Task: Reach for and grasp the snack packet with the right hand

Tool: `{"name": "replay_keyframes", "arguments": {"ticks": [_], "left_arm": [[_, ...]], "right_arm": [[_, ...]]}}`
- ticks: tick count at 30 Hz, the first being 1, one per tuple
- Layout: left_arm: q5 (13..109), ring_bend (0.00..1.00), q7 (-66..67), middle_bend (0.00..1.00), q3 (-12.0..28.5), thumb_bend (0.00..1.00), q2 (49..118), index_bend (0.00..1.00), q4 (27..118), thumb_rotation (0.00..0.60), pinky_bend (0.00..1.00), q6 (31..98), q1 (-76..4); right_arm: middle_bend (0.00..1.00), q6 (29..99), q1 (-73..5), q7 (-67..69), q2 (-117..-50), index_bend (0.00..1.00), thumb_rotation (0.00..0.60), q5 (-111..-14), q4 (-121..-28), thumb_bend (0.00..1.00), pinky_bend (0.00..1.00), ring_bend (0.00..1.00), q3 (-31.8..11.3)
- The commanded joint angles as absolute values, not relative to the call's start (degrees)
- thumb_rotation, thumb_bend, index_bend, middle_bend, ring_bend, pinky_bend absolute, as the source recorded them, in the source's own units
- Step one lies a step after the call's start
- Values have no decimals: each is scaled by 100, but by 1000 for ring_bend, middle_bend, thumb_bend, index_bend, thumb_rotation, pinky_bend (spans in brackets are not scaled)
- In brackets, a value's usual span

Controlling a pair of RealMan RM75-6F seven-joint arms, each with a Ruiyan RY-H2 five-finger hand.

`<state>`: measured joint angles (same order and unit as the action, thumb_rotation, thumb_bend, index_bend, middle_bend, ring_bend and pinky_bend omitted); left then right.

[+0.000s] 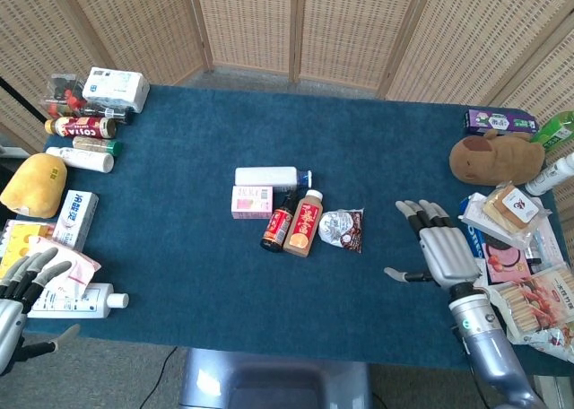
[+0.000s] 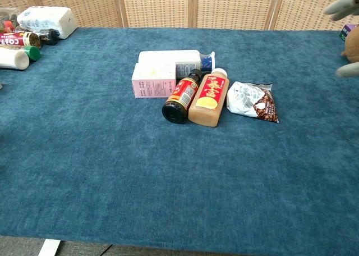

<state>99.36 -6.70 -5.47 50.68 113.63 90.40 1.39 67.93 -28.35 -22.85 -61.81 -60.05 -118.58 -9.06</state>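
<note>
The snack packet (image 1: pixel 342 229) (image 2: pixel 252 101), white with a dark brown end, lies flat on the blue cloth just right of a tan drink bottle (image 1: pixel 304 223). My right hand (image 1: pixel 434 253) hovers open to the right of the packet, fingers spread and pointing away from me, thumb out to the left, a clear gap between it and the packet. In the chest view only its blurred fingertips (image 2: pixel 341 6) show at the top right edge. My left hand (image 1: pixel 18 292) is open at the table's near left corner, holding nothing.
A dark sauce bottle (image 1: pixel 278 219), pink box (image 1: pixel 252 201) and white bottle (image 1: pixel 267 177) cluster left of the packet. A capybara plush (image 1: pixel 495 156) and snack packages (image 1: pixel 520 248) crowd the right edge. Bottles, boxes and a yellow plush (image 1: pixel 32 184) line the left edge.
</note>
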Motion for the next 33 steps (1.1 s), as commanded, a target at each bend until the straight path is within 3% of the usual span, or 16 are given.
{"name": "replay_keyframes", "arguments": {"ticks": [1,15,27,33], "left_arm": [[9903,0,-681,20,-531,231,5074,178,11356,600,0,8987,104],[9745,0,-780,19,-527,231,5069,177,11244,600,0,8984,131],[9624,0,-775,19,-511,232,5104,178,11222,600,0,8971,156],[9598,0,-804,19,-540,231,5095,178,11177,600,0,9017,216]], "right_arm": [[0,6450,-3187,-2512,-6545,0,449,-5785,-11648,0,0,0,-994],[0,5172,-4714,-3050,-8049,0,483,-4073,-9968,0,0,0,-1274],[0,4835,-5002,-2882,-8432,0,489,-3681,-8884,0,0,0,-1059],[0,4667,-5077,-2810,-8661,0,519,-3528,-8408,0,0,0,-935]]}}
